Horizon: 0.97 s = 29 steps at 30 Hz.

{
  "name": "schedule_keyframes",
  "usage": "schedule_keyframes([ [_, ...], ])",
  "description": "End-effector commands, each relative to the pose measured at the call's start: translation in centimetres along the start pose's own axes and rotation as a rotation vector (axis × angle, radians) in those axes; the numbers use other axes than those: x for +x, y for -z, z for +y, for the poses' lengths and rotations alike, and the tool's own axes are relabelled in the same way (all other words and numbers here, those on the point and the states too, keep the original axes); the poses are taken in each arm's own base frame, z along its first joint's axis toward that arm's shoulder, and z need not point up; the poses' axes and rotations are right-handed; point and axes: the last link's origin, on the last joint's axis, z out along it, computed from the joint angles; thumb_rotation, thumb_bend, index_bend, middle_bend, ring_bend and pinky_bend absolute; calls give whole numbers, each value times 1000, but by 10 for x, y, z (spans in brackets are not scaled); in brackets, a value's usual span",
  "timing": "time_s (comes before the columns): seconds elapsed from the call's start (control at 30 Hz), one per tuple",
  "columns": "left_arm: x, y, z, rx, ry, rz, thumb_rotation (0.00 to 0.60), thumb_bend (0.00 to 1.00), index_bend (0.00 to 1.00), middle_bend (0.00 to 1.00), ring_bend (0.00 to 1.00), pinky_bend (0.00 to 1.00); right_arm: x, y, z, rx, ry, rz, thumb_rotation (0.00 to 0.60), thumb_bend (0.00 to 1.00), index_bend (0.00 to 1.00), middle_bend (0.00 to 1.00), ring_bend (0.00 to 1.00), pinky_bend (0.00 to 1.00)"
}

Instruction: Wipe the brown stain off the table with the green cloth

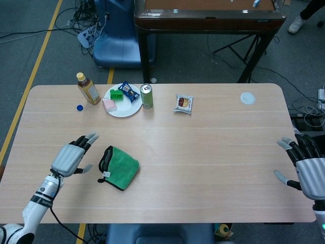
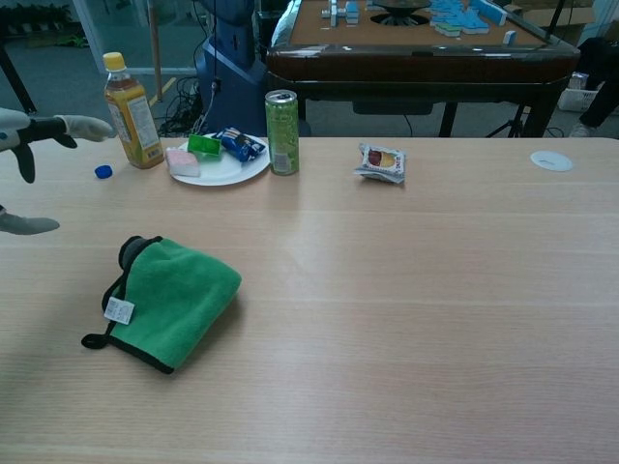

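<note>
The green cloth (image 1: 119, 166) (image 2: 172, 297) lies folded flat on the table, left of centre, with nothing touching it. My left hand (image 1: 71, 156) (image 2: 34, 155) hovers to the cloth's left, fingers spread and empty, apart from it. At the table's right edge my right hand (image 1: 304, 168) is also spread and holds nothing; the chest view does not show it. I see no brown stain on the wood in either view.
At the back left stand a tea bottle (image 1: 88, 88) (image 2: 132, 110), a blue cap (image 1: 79, 107), a white plate (image 1: 122, 108) of snacks and a green can (image 1: 147, 96) (image 2: 281, 131). A snack packet (image 1: 184, 103) and a white disc (image 1: 247, 98) lie further right.
</note>
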Motion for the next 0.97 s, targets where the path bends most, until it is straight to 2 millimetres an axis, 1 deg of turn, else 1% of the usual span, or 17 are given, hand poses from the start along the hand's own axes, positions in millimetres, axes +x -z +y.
schedule_keyframes([
  [0.03,4,23,-21,107,16,46,600,224,72,72,127,363,-2,-2,-1,3,-4,-5,600,266,207,216,88,21],
  [0.2,6,55,-42,227,34,87,600,224,75,72,127,352,-7,-5,-3,21,-10,-19,600,266,207,216,88,21],
  [0.47,0,97,-56,335,19,141,600,223,85,72,127,336,-14,-11,-10,71,-18,-55,600,266,207,216,88,21],
  [0.6,-1,110,-59,368,22,158,600,223,85,72,127,328,-17,-13,-14,99,-21,-71,600,266,207,216,88,22],
  [0.73,-2,120,-62,396,21,166,600,224,86,72,127,328,-21,-14,-17,118,-27,-83,600,266,207,216,88,21],
  [0.97,-2,126,-62,410,20,176,600,224,87,72,127,322,-24,-14,-20,125,-32,-90,600,266,207,216,88,21],
])
